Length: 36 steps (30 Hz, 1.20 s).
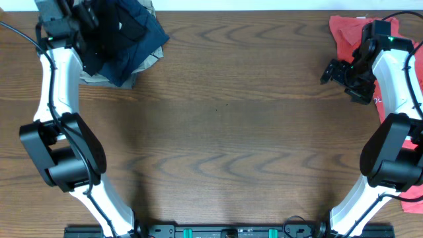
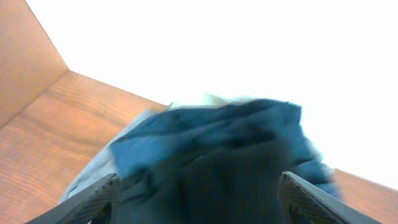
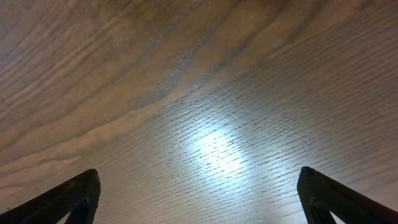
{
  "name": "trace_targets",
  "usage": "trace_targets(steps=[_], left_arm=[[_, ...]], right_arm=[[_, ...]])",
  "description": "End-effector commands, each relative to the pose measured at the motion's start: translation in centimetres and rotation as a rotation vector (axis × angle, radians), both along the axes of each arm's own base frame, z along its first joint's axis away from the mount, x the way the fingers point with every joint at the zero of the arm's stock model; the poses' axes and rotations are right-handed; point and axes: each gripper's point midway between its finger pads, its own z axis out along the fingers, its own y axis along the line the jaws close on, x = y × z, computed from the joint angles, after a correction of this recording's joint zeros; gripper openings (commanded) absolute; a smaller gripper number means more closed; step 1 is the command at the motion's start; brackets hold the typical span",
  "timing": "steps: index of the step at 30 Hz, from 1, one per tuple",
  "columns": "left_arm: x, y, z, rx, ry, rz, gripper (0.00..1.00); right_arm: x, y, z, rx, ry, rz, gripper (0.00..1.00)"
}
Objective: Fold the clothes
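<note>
The black clothes (image 1: 109, 26) lie bunched on top of a pile at the table's far left corner. My left gripper (image 1: 84, 14) reaches over that pile, partly merged with the dark cloth in the overhead view. In the left wrist view my left gripper (image 2: 199, 199) stands open, its fingers (image 2: 99, 196) wide apart, with dark fabric (image 2: 211, 183) filling the gap between them. My right gripper (image 1: 335, 71) hovers open over bare wood at the far right. The right wrist view shows only table between the fingers of my right gripper (image 3: 199, 199).
A navy blue garment (image 1: 144, 41) and a grey one (image 1: 99, 78) lie under and beside the black clothes. A coral-red shirt (image 1: 347, 33) sits at the far right corner, just behind the right arm. More red cloth (image 1: 413, 198) shows at the right edge.
</note>
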Motion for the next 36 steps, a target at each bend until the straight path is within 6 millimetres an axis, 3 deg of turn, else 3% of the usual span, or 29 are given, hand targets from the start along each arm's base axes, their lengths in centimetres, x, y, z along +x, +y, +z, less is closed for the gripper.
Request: trace_targets(steps=[1,6,8,16,20,24,28,30,31,36], left_arm=[[1.3,-2.7,-0.7,-0.029,-0.012,-0.031,0.66],[3.3,-4.5,-2.7,-0.022,-0.036,-0.069,0.67],[4.0,-4.9,-4.3,-0.023,-0.027,-0.076,0.75],[4.7,-5.0,-14.0,-0.027,0.123,-0.093,0.78],[4.5,-5.0,-15.1,-0.033,0.15,-0.094,0.77],[4.1,-5.1,-12.3,-0.028,0.125,-0.093,0.84],[2.6,-5.3,-7.0,-0.024,0.099,-0.093,0.86],[1.0,-5.5,-4.0,-0.03,0.101,-0.089,0.88],[0.3,-5.6,-2.8,-0.035,0.103,-0.088,0.96],[-4.9,-7.8,3.1,-0.133,0.117,-0.126,0.98]], right_arm=[[0.4,-0.3,0.1,-0.013,-0.007,0.006,0.99],[0.4,-0.3,0.1,-0.013,-0.007,0.006,0.99],[0.4,-0.3,0.1,-0.013,-0.007,0.006,0.99],[0.4,-0.3,0.1,-0.013,-0.007,0.006,0.99],[0.4,-0.3,0.1,-0.013,-0.007,0.006,0.99],[0.4,-0.3,0.1,-0.013,-0.007,0.006,0.99],[0.4,-0.3,0.1,-0.013,-0.007,0.006,0.99],[0.4,-0.3,0.1,-0.013,-0.007,0.006,0.99],[0.4,-0.3,0.1,-0.013,-0.007,0.006,0.99],[0.4,-0.3,0.1,-0.013,-0.007,0.006,0.99]])
